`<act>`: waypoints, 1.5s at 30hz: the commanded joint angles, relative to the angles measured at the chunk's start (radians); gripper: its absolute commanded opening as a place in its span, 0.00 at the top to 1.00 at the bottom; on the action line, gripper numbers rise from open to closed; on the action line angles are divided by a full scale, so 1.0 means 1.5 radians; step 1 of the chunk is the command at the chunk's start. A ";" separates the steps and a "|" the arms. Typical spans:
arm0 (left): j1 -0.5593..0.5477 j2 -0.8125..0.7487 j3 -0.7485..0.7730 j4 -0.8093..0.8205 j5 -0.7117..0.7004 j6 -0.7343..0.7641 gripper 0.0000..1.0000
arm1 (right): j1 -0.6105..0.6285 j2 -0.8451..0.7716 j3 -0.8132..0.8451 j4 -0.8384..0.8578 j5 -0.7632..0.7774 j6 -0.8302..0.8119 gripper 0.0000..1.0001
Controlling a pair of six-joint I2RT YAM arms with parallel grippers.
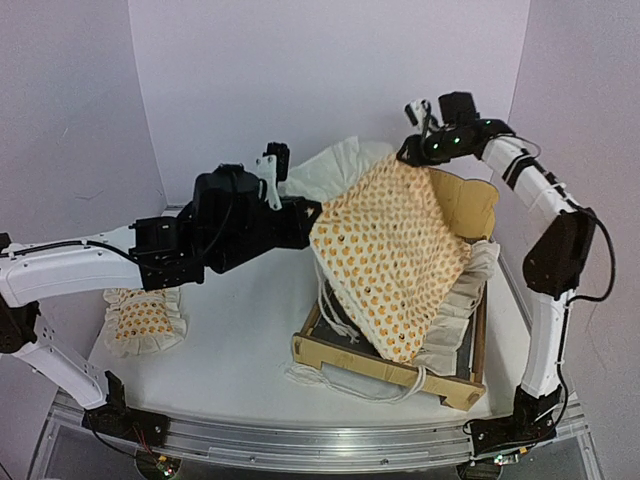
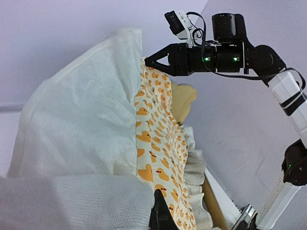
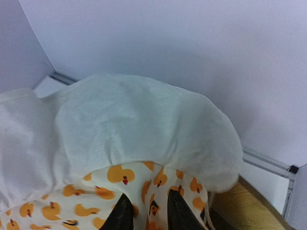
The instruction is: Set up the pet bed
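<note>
since the mattress cover (image 1: pixel 390 255) has to end up lying flat inside the frame, both arms hold it raised and stretched like a sloping sheet above the pet bed (image 1: pixel 468 205), which sits on the right half of the worktop (image 1: pixel 240 330) with its wavy headboard towards the back wall and its low footboard nearest the arm bases. the left tool (image 1: pixel 312 222) is clamped together on the cover's left edge, with white backing and duck print bunched against its dark finger in the left wrist view; that grip holds this side up off the worktop. the right tool (image 1: pixel 412 152) sits at the cover's far top corner, just in front of the headboard, and its fingers (image 3: pixel 122 215) stand a little apart with the orange print showing in the gap, so i judge it to be letting go there, though whether any fabric is caught between them i cannot tell. the cover's lower ruffled edge already drapes over the bed's right rail and base, while its white ties (image 1: pixel 340 385) trail over the footboard onto the worktop. the small matching pillow (image 1: pixel 145 322) lies well apart at the left, probably kept aside until the cover is seated. my reading is that the step in hand is laying the cover down into the frame, head end first.
</note>
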 commanded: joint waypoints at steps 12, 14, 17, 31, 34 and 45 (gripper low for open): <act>0.120 -0.084 -0.187 -0.284 -0.090 -0.165 0.45 | 0.081 -0.090 -0.073 -0.368 0.275 0.089 0.02; 0.124 -0.084 -0.158 -0.285 -0.106 -0.110 0.30 | 0.067 -0.147 -0.183 -0.370 0.286 0.130 0.02; 0.146 -0.079 -0.108 -0.289 -0.079 -0.033 0.19 | 0.003 -0.206 -0.320 -0.354 0.175 0.213 0.03; 0.316 0.139 0.019 -0.138 0.453 0.038 0.11 | -0.062 -0.148 -0.552 -0.059 0.068 0.461 0.07; 0.317 0.175 0.012 -0.137 0.487 0.031 0.12 | -0.062 -0.131 -0.596 0.051 0.023 0.487 0.14; 0.317 0.168 -0.079 -0.119 0.669 0.026 0.50 | -0.061 -0.173 -0.663 0.189 -0.046 0.474 1.00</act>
